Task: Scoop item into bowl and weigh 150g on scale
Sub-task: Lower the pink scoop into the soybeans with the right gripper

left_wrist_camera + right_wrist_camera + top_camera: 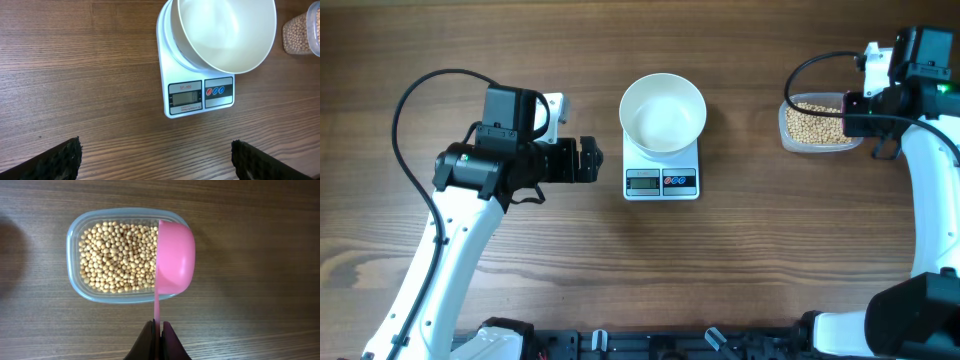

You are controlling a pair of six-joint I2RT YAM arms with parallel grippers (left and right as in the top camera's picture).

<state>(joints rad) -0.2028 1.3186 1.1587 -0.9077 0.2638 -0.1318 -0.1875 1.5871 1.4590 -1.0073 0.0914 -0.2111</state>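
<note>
Bowl [663, 112] on scale [661, 182] — tub [73, 255] w/ beans [117, 255] well to its right, scoop [175, 260] over tub's edge.

A robotics lab bench.
Cabled left arm [448, 245] and right arm [932, 200] stand at a wood-grain table [520, 50] bearing a scale [661, 181].

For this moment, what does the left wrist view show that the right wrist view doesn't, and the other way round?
Left wrist only: the white bowl sitting on the scale, and the left hand open, holding nothing. Right wrist only: the pink scoop over one end of the clear tub, its handle gripped by the shut right hand. Both: that tub, its beans and the wooden table.
</note>
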